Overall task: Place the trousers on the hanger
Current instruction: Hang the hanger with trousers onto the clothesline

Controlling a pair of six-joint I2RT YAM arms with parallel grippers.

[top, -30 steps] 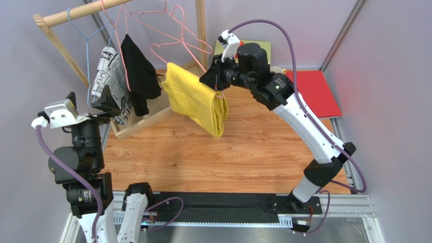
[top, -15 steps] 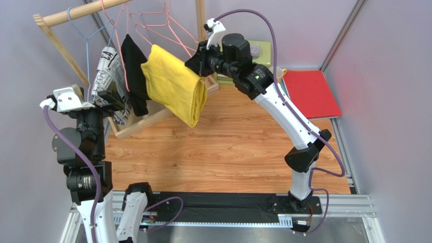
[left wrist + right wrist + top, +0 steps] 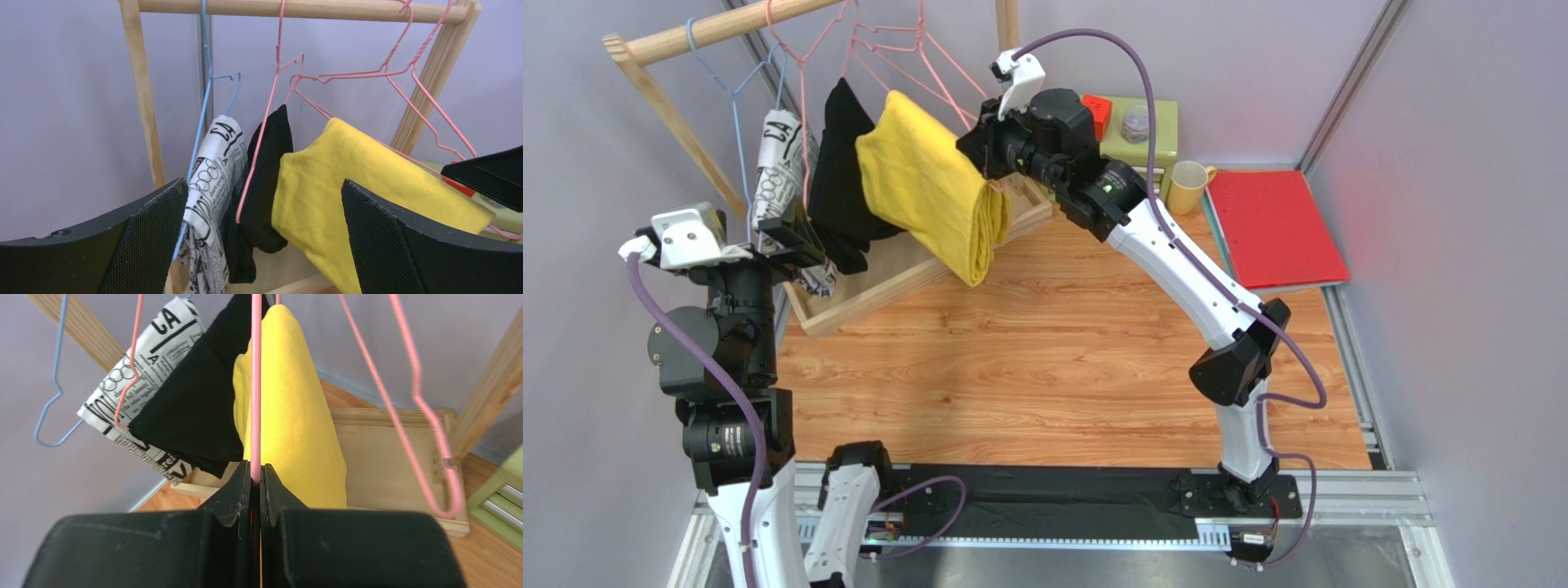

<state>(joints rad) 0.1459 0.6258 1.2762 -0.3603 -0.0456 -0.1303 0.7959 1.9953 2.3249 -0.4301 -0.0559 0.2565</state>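
Observation:
The yellow trousers [image 3: 928, 190] hang folded over a pink wire hanger [image 3: 946, 104] at the wooden rail; they also show in the left wrist view [image 3: 350, 177] and the right wrist view [image 3: 294, 416]. My right gripper [image 3: 987, 153] is shut on that hanger's pink wire [image 3: 255, 386], right beside the trousers. My left gripper [image 3: 799, 239] is open and empty, a little left of the rack, facing the hanging clothes; its fingers [image 3: 147, 239] frame the garments from a short way off.
A black garment [image 3: 844, 172] on a pink hanger and a black-and-white patterned one [image 3: 778, 172] on a light blue hanger [image 3: 205, 92] hang left of the trousers. An empty pink hanger [image 3: 423, 416] hangs on the right. A red folder [image 3: 1271, 227], mug [image 3: 1187, 186] and green drawer box [image 3: 1136, 129] stand behind.
My right gripper has carried the hanger with the trousers to the left, against the black garment. My left gripper sank a little in the first half second, then held still.

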